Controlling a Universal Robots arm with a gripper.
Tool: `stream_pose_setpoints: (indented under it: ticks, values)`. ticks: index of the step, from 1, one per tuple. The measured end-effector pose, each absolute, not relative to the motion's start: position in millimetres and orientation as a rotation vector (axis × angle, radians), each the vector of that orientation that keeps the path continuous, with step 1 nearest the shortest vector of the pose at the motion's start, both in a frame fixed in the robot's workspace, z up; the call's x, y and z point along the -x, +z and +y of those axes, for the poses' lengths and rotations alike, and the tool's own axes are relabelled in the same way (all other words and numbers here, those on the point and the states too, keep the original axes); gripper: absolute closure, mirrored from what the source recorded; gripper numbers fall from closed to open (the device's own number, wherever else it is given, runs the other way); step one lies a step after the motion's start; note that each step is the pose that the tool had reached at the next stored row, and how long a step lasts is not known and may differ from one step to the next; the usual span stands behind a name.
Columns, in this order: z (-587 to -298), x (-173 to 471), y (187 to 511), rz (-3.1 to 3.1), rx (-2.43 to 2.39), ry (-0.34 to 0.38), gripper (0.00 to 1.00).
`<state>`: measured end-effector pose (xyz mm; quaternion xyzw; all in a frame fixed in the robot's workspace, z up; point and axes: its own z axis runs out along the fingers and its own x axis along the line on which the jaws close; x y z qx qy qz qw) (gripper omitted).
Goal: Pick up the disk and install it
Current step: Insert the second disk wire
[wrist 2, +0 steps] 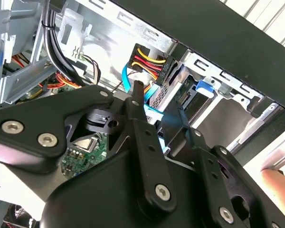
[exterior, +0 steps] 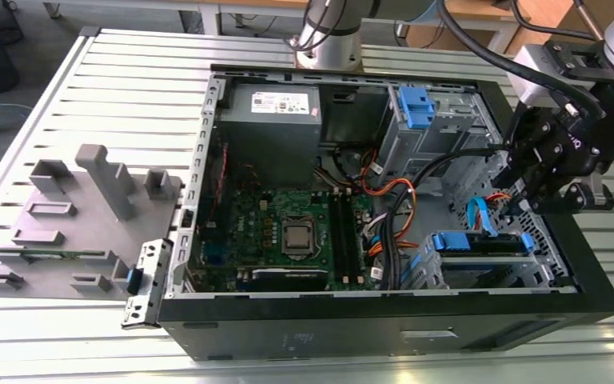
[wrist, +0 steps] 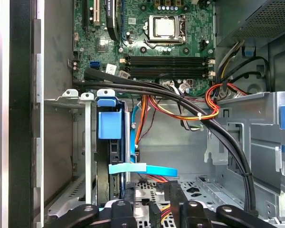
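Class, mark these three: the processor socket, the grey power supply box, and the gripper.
processor socket (wrist: 165, 27), first wrist view, its metal lid.
grey power supply box (exterior: 273, 128), exterior view, its top face.
gripper (wrist 2: 156, 97), second wrist view, between its fingertips.

A slatted metal table (exterior: 125, 72) fills the frame. On it lie an open computer case (exterior: 392, 320) at centre-right and a grey fixture plate (exterior: 67, 232) at left — the arm's base (exterior: 328, 40) stands at upper centre.

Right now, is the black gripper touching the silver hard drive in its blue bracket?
Cannot tell. In the first wrist view, the gripper sits close beside the disk; neither contact nor gap shows.
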<state>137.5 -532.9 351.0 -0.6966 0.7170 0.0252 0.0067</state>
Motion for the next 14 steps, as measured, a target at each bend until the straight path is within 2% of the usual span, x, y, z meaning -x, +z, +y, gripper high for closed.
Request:
stream_pose_setpoints:
  ticks: [14]
  values:
    - [-533, -153, 349, 2.251, 2.186, 0.063, 0.58]
